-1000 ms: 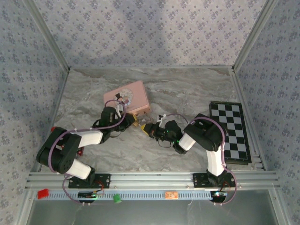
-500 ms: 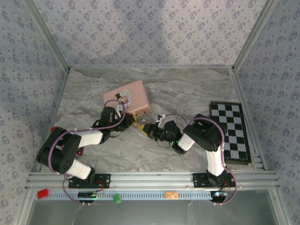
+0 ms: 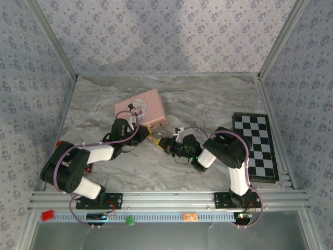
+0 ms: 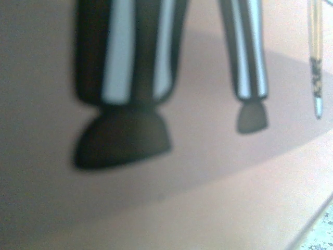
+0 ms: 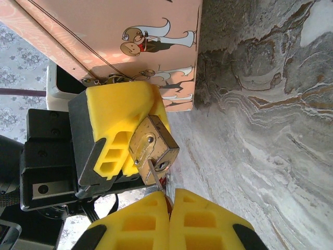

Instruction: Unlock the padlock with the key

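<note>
The small brass padlock (image 5: 153,148) sits pinched in my left gripper's yellow fingers (image 5: 122,122), just in front of the pink illustrated tin (image 5: 104,41); its shackle is hidden. My right gripper (image 5: 170,200) is shut on the key (image 5: 155,178). The thin blade points up, and its tip touches the padlock's face just left of the keyhole (image 5: 163,165). From above, the left gripper (image 3: 146,135) and the right gripper (image 3: 162,142) meet nose to nose at the tin's (image 3: 141,107) near corner. The left wrist view is blurred, close against the tin's pink surface (image 4: 208,198).
A black-and-white chessboard (image 3: 256,146) lies flat at the right edge of the marbled tabletop (image 3: 208,99). A small red object (image 3: 59,144) sits by the left arm's elbow. Patterned walls close in the back and both sides.
The right gripper has crept slightly left toward the padlock with the key. The left arm and the tin have stayed put.
</note>
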Controlling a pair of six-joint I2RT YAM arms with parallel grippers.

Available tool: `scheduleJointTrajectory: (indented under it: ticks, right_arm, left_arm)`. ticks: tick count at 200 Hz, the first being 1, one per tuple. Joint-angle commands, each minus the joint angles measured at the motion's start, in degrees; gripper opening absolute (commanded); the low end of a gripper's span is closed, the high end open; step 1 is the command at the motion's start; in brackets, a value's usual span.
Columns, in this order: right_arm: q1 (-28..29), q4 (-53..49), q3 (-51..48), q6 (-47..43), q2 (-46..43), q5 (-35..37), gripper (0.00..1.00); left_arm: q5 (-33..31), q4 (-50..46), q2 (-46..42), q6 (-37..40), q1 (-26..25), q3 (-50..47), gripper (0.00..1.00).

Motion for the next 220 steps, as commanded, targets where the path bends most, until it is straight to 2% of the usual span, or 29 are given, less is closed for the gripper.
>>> scheduleJointTrajectory:
  ticks: [1, 220]
  right_arm:
    - [0.56, -0.22, -0.69, -0.62, 0.41, 0.32, 0.0]
    - [0.35, -0.29, 1.13, -0.58, 0.14, -0.66, 0.0]
  left_arm:
    - [3.96, -1.25, -0.2, -7.54, 1.15, -0.83, 0.07]
    - [4.54, -2.43, -2.17, -7.73, 1.42, -1.53, 0.07]
